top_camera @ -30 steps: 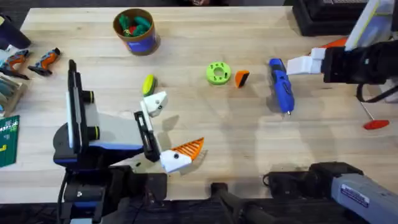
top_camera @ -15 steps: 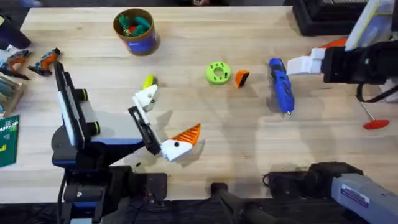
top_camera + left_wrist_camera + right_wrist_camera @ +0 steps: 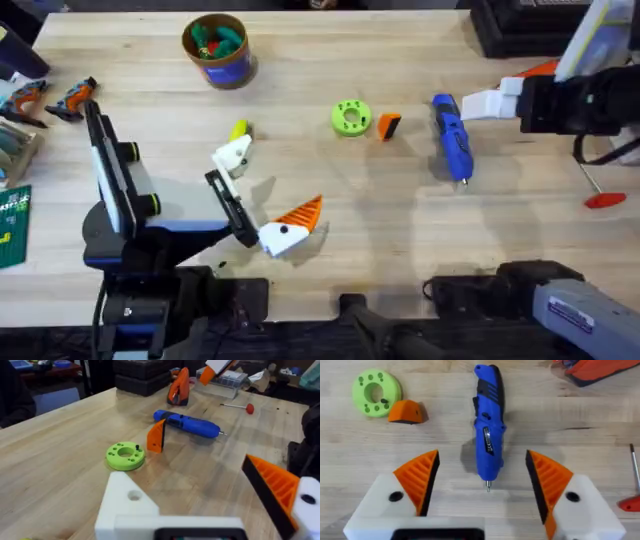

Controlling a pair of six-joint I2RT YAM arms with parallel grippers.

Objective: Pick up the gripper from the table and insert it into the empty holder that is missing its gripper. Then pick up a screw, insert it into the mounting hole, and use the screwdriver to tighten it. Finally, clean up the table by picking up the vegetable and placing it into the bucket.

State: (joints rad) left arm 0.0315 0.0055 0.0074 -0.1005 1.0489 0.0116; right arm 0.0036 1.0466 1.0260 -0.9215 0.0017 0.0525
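Observation:
The gripper [image 3: 389,126], a small orange wedge [image 3: 156,436], lies on the table beside a green disc [image 3: 351,117]. The blue screwdriver [image 3: 452,137] lies just right of it, tip toward me [image 3: 488,440]. My left gripper [image 3: 272,182] is open: one finger is the bare white holder [image 3: 233,155] [image 3: 128,506], the other carries an orange tip [image 3: 301,213]. The yellow-green vegetable [image 3: 239,131] lies just behind the holder. The bucket [image 3: 217,50] stands at the back left. My right gripper [image 3: 484,472] hovers open at the right [image 3: 480,105], near the screwdriver.
The green disc [image 3: 376,392] has a small dark piece in one hole. A red-handled driver [image 3: 604,197] and an orange-red case [image 3: 541,69] lie at the right. Small tools [image 3: 52,101] and packets crowd the left edge. Bare wood lies in the middle front.
My left arm has drawn back to the left and its open gripper has shifted toward the vegetable. The right arm and the loose objects have stayed put.

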